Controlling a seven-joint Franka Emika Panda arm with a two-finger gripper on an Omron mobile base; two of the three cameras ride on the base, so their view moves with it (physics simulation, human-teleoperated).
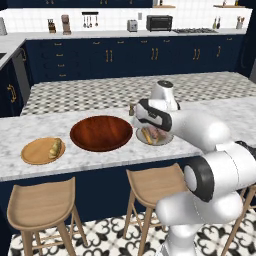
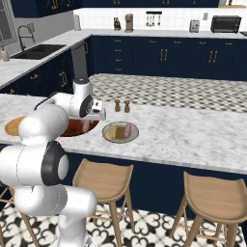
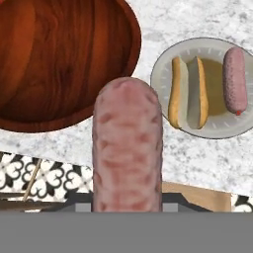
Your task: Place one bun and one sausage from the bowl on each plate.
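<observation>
My gripper [image 3: 127, 203] is shut on a pinkish-brown sausage [image 3: 127, 143] that stands up the middle of the hand view. It hangs over the counter, between the bowl and the grey plate. The dark reddish-brown bowl [image 3: 59, 59] has nothing in it. A split bun [image 3: 188, 91] and a second sausage [image 3: 235, 81] lie side by side on the grey-rimmed plate [image 3: 217, 127]. In the left base view the hand [image 1: 150, 117] hovers just right of the bowl [image 1: 101, 132]. Further left, the light-wood plate [image 1: 34, 153] holds a bun [image 1: 55, 148].
Two small shakers [image 2: 121, 105] stand behind the grey plate [image 2: 120, 139]. Wooden stools [image 1: 42, 202] [image 1: 152, 182] sit under the marble counter's front edge [image 1: 75, 167]. The counter stretches bare to the right [image 2: 193, 135].
</observation>
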